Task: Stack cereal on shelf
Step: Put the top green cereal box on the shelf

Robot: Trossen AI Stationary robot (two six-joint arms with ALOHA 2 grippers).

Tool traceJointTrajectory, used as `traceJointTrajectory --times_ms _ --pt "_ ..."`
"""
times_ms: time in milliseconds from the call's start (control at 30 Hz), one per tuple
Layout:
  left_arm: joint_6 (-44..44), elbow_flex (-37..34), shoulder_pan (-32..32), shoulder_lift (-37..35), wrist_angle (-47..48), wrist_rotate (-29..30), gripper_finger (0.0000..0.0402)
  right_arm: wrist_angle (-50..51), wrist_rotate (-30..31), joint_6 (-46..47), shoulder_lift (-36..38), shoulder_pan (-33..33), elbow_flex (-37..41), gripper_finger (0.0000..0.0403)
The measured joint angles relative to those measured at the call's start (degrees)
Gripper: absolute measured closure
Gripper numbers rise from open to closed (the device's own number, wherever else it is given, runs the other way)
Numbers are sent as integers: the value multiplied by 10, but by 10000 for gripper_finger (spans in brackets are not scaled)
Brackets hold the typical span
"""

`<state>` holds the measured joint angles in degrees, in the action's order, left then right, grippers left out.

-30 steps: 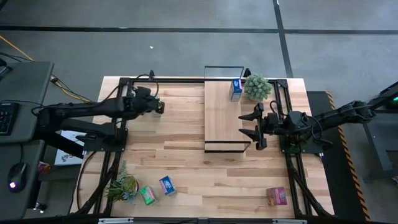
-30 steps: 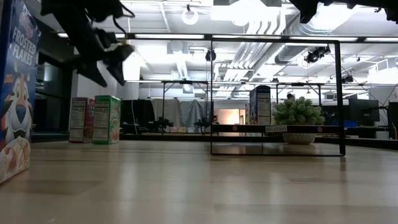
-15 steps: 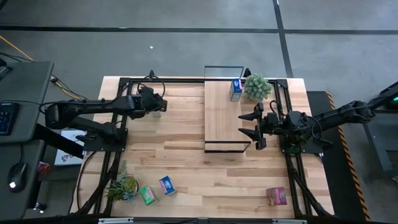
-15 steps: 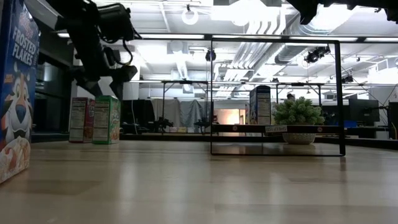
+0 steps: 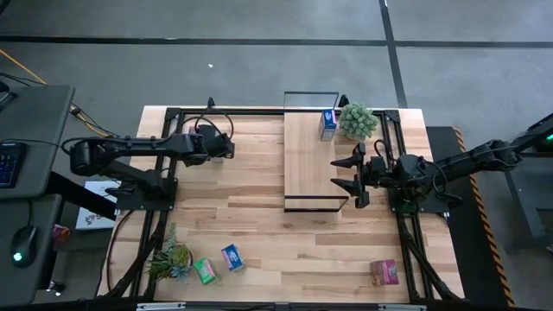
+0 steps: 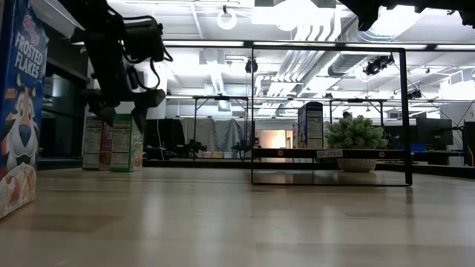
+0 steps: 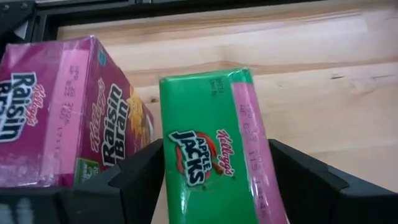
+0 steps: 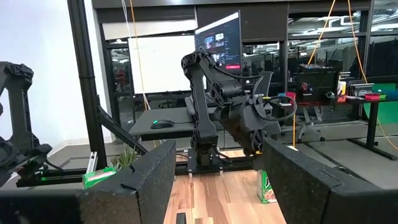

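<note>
A green cereal box [image 7: 211,155] stands upright on the table at the far left, with a pink box [image 7: 56,118] close beside it. Both also show in the low view, the green box [image 6: 128,142] and the pink box [image 6: 95,142]. My left gripper [image 7: 211,180] is open, points down and straddles the green box's top. It also shows in the high view [image 5: 225,149] and the low view [image 6: 122,107]. A blue box [image 5: 327,123] stands on the shelf [image 5: 307,164] at its far end. My right gripper [image 5: 350,173] is open and empty at the shelf's right edge.
A potted plant [image 5: 357,121] stands by the shelf's far right corner. Near the table's front edge are another plant [image 5: 170,259], a green box [image 5: 205,270], a blue box [image 5: 232,257] and a pink box [image 5: 385,272]. A blue box [image 6: 18,111] stands close to the low camera.
My left gripper has gone down and slightly toward the table's right edge. It has tipped from slanting to pointing down, and its open fingers now sit at the top of the green box. The boxes have not moved.
</note>
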<state>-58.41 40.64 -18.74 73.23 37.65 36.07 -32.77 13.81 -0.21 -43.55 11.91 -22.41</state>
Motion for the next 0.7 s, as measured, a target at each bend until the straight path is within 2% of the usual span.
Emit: traceJointTrajectory --times_ms 233,533,700 --pt "-10 0 0 5 0 -2 156 0 1 0 0 0 0 169" --pt "-8 0 0 5 0 -4 251 0 1 0 0 0 0 169" --pt "38 15 0 -12 -1 -52 277 0 1 -1 0 0 0 169"
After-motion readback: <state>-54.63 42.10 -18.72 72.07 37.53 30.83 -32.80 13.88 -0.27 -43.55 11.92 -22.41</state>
